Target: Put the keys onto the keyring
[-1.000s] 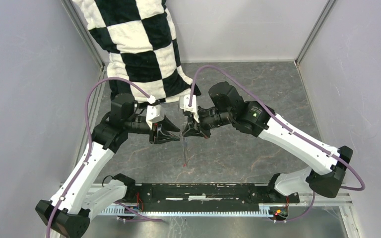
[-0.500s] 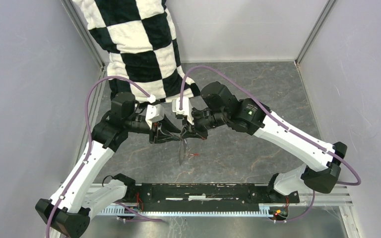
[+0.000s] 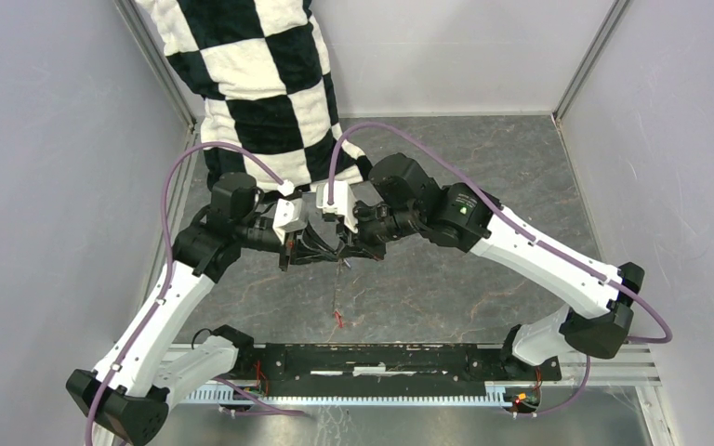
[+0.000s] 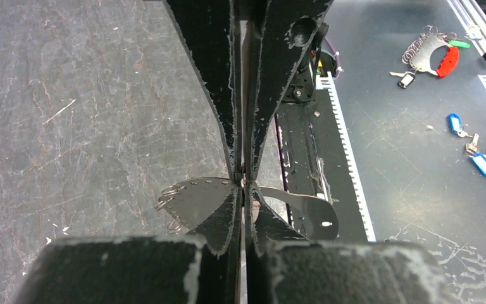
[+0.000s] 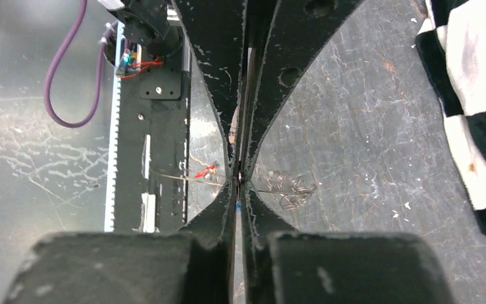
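the thin grey metal hoop (image 3: 337,290) hung over the counter (image 3: 483,260), red-headed key (image 3: 337,321) at its bottom; right claw (image 5: 238,180) clamped it, left claw (image 4: 243,183) together beside. opposing pulls could slip it free.

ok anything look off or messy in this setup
Mostly clutter: spare keys and coloured tags lie scattered on the dark surface past the toothed rail, and a checkered cloth droops into the back-left corner. The finger pads look chipped white along their edges.

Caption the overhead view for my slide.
Left gripper and right gripper meet, fingers shut, over the table; the thin keyring hangs beneath them, red key at its end; checkered cloth behind.
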Action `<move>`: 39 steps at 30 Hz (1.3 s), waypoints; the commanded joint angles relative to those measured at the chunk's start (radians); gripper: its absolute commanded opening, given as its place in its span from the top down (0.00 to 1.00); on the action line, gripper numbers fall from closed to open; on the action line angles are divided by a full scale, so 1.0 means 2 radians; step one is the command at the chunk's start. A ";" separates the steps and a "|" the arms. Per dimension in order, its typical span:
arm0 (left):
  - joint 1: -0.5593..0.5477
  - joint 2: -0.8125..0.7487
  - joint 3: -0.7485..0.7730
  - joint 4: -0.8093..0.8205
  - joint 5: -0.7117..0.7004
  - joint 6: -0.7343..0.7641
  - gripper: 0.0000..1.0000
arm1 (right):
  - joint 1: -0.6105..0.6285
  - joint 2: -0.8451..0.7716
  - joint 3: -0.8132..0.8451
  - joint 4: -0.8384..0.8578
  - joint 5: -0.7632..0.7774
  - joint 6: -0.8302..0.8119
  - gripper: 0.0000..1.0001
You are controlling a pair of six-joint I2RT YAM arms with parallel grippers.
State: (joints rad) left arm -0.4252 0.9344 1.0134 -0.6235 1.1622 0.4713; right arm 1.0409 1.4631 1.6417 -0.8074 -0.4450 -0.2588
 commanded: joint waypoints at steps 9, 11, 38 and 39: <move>-0.001 -0.043 -0.086 0.410 0.001 -0.377 0.98 | -0.064 -0.205 -0.259 0.438 -0.078 0.221 0.69; -0.002 -0.044 -0.089 0.470 -0.012 -0.426 0.98 | -0.078 -0.219 -0.283 0.479 -0.079 0.241 0.71; -0.012 -0.038 -0.053 0.517 -0.006 -0.439 0.98 | -0.088 -0.201 -0.292 0.508 -0.112 0.267 0.77; -0.012 -0.038 -0.053 0.517 -0.005 -0.440 0.98 | -0.089 -0.202 -0.293 0.506 -0.110 0.264 0.76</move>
State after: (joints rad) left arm -0.4412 0.8757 0.8574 0.3519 1.1370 -0.3614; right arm 0.8684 1.0782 1.0630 0.2012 -0.6731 0.2932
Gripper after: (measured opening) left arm 0.034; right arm 0.223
